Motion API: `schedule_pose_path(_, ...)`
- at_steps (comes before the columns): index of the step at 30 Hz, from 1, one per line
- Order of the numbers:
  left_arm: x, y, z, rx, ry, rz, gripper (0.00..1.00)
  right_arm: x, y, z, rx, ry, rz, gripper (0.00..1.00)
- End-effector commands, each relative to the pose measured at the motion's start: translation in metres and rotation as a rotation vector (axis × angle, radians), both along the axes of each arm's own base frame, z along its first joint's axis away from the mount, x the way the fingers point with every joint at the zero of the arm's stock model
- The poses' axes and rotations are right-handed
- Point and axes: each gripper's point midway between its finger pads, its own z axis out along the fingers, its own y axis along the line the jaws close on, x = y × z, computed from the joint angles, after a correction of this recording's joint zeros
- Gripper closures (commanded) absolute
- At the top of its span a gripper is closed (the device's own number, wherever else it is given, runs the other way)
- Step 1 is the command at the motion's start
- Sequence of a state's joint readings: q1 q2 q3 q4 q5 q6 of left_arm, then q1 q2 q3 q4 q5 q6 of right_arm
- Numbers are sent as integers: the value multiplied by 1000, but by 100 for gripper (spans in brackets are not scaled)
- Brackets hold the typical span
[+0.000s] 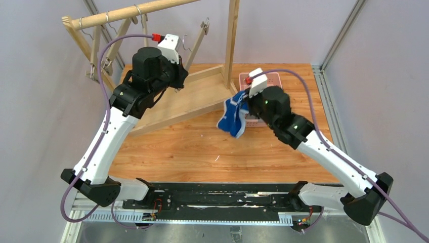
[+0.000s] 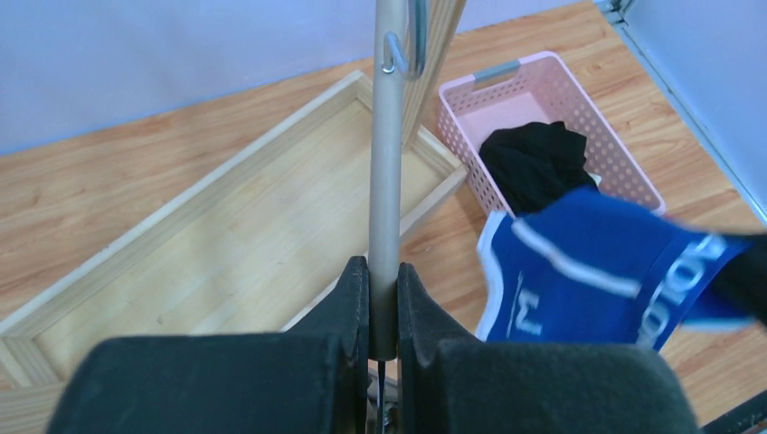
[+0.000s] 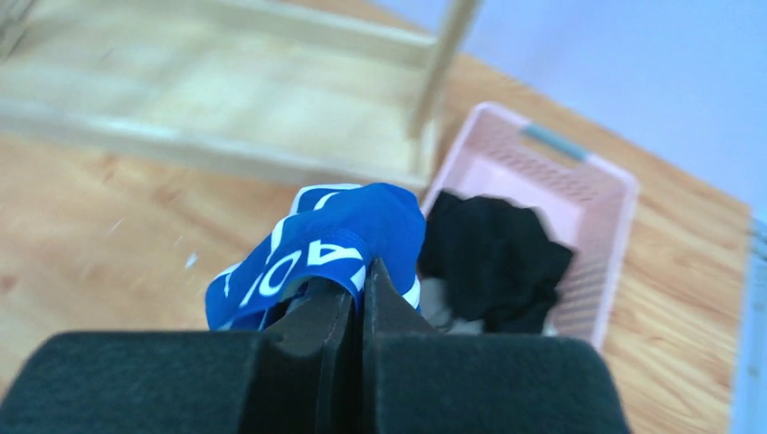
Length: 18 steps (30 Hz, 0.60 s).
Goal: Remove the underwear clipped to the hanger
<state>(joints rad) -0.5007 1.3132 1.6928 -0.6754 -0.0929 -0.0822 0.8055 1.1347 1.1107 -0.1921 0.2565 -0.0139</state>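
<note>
The blue underwear (image 1: 231, 120) with white lettering hangs free of the hanger, just left of the pink basket (image 1: 273, 78). My right gripper (image 1: 244, 107) is shut on its waistband; in the right wrist view the band (image 3: 335, 237) folds over the closed jaws of the gripper (image 3: 364, 271). The black underwear (image 3: 493, 258) lies in the basket (image 3: 597, 194), with a pale grey bit of cloth (image 3: 436, 303) under it. My left gripper (image 1: 181, 76) is shut on the hanger (image 1: 195, 48); the left wrist view shows this gripper (image 2: 383, 271) clamping the hanger's grey bar (image 2: 386, 163).
A wooden rack stands at the back left, its top rail (image 1: 131, 12) carrying several other hangers (image 1: 96, 50) with clips. Its flat base frame (image 1: 202, 96) lies on the table beside the basket. A metal hook (image 2: 404, 50) sits near the top of the held bar.
</note>
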Motion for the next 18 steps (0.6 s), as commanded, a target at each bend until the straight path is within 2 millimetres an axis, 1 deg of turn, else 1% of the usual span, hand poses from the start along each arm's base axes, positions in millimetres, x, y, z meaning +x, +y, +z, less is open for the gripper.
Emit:
schedule_pose_path(1,2,-1,23,-13,-55,-4,100,44,-54,61,44,-131,-192,100)
schedule_pose_path(2,2,-1,25,-16,-61,-2,100,55,-67,70,71,-144,-226,100)
schedule_pose_path(3,2,-1,26,-17,-64,-1,100,63,-74,78,92,-156,-245,100)
schedule_pose_path(5,3,-1,30,-18,-72,-1,100,78,-84,85,113,-166,-267,99)
schedule_pose_path(7,3,-1,36,-18,-81,-1,100,92,-93,88,131,-162,-288,99)
schedule_pose_path(10,4,1,42,-10,-89,2,100,115,-105,83,136,-151,-322,99)
schedule_pose_path(12,3,2,45,-6,-94,4,100,127,-110,77,137,-138,-332,100)
schedule_pose_path(14,3,4,47,-4,-101,12,100,139,-115,65,126,-113,-348,100)
schedule_pose_path(18,5,6,49,4,-110,20,100,161,-125,25,72,-55,-394,99)
